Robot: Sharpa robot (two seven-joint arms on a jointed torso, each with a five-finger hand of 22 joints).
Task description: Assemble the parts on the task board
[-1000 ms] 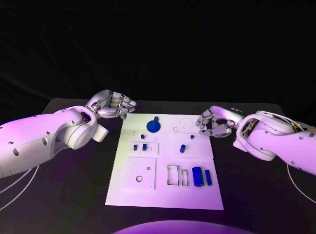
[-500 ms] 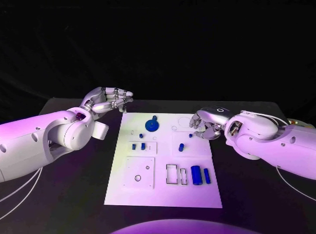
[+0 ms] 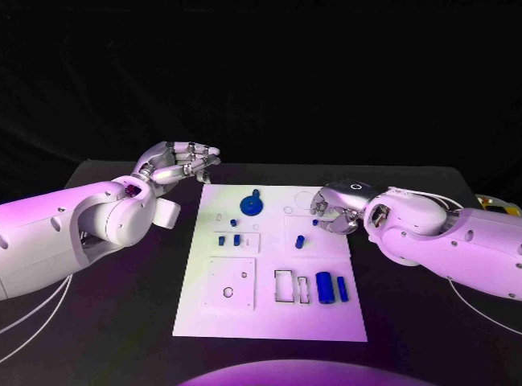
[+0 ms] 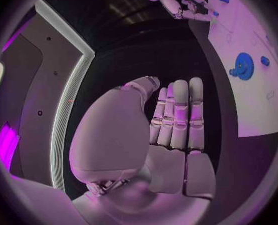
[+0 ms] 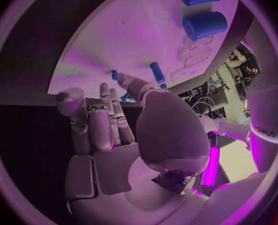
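The white task board lies mid-table. On it sit a blue gear disc, small blue pegs and a thick blue cylinder beside a slimmer one. My right hand hovers over the board's right edge with its fingers loosely curved and nothing in them. Its fingertips are close to a small peg; whether they touch it I cannot tell. My left hand is raised off the board's far left corner, fingers curled together, holding nothing. The gear also appears in the left wrist view.
The black table surrounds the board, with bare surface on both sides. The board has rectangular recesses next to the cylinders and a square plate with holes at its near left. A yellow object sits at the table's right edge.
My right hand has lowered slightly over the board's right edge near the small peg. My left hand has lifted slightly. The parts have not moved.
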